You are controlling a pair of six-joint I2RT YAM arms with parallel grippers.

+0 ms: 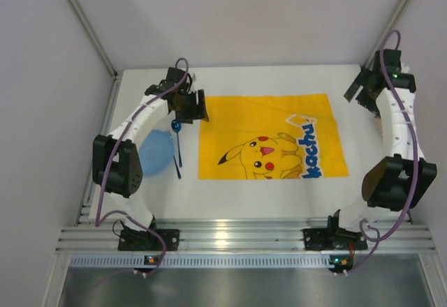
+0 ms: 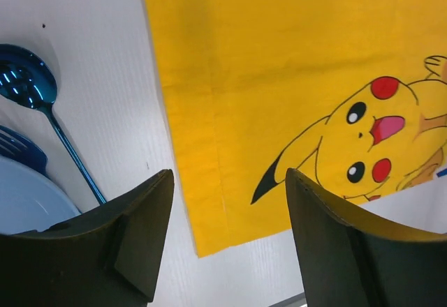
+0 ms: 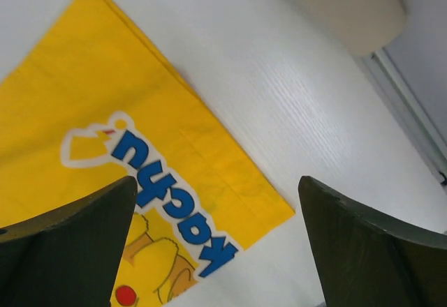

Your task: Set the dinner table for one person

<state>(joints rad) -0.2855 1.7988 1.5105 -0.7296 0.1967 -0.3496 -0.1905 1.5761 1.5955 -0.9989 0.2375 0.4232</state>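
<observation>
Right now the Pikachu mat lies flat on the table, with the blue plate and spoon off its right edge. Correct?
No. The blue plate and spoon lie off the left edge of the Pikachu mat, not the right, as the top external view shows. The mat does lie flat on the table.

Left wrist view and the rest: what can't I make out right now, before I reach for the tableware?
- Blue plate: left wrist view, cut off by the left edge, covered by a finger of the left gripper; top view, partly under the left arm.
- Blue fork: left wrist view, only its head shows.
- Pale object: right wrist view, blurred, cut by the top edge; unidentifiable.
</observation>
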